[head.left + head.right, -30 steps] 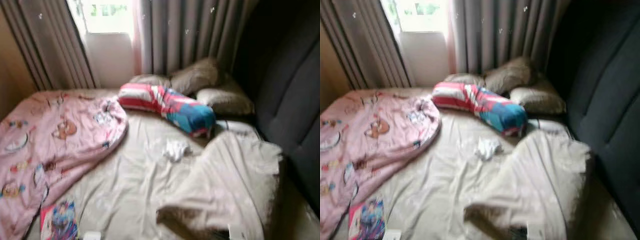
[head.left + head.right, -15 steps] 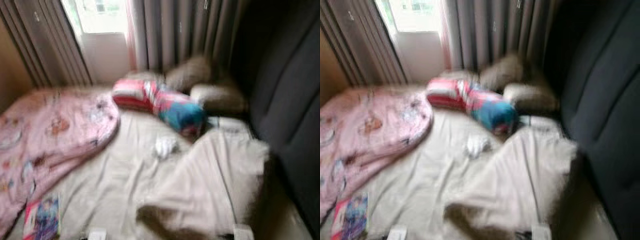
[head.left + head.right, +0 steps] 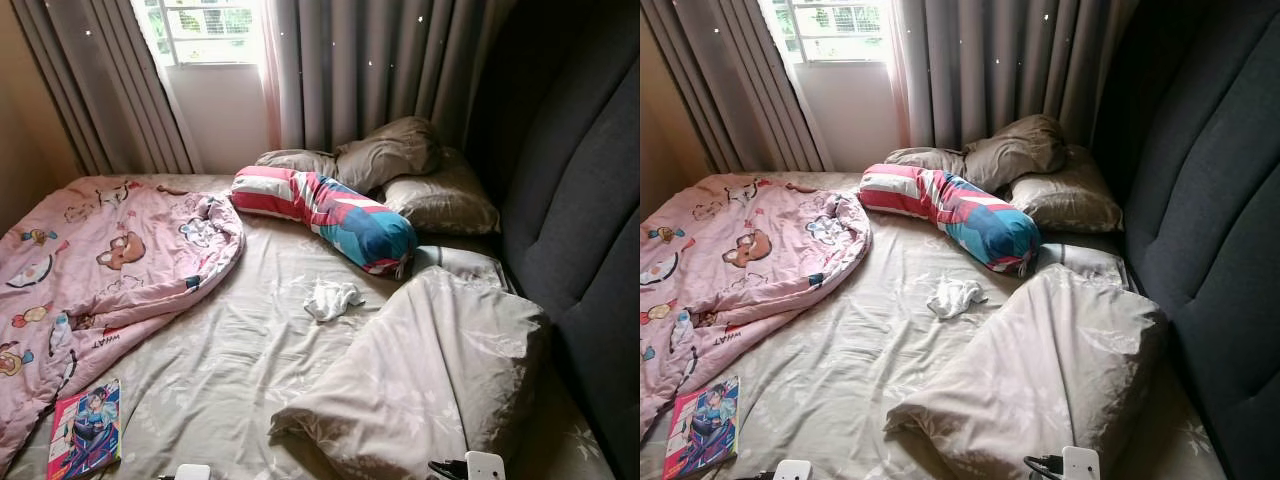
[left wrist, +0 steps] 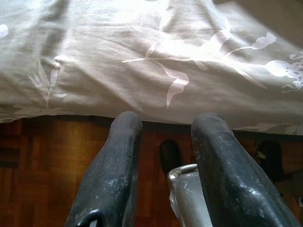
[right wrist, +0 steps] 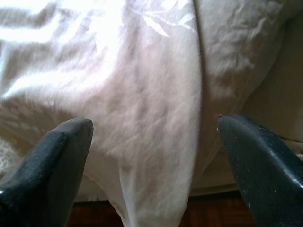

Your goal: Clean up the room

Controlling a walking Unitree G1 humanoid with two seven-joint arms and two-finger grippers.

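Its right gripper [image 5: 154, 165] spread wide and empty over a beige duvet [image 3: 430, 380], its left gripper [image 4: 163, 161] narrowly parted at the bed's edge, the robot faces a crumpled white cloth [image 3: 332, 298] lying mid-mattress beside a striped bolster [image 3: 325, 212].

Left gripper [image 4: 163, 142]: two long black fingers [image 4: 116, 175], glossy, scuffed with pale scratches, rounded tips; a silver object on the floor below, seen between them at 6 o'clock. Right gripper [image 5: 154, 156]: two matte black fingers [image 5: 52, 165], blunt rounded tips, fine pale specks.
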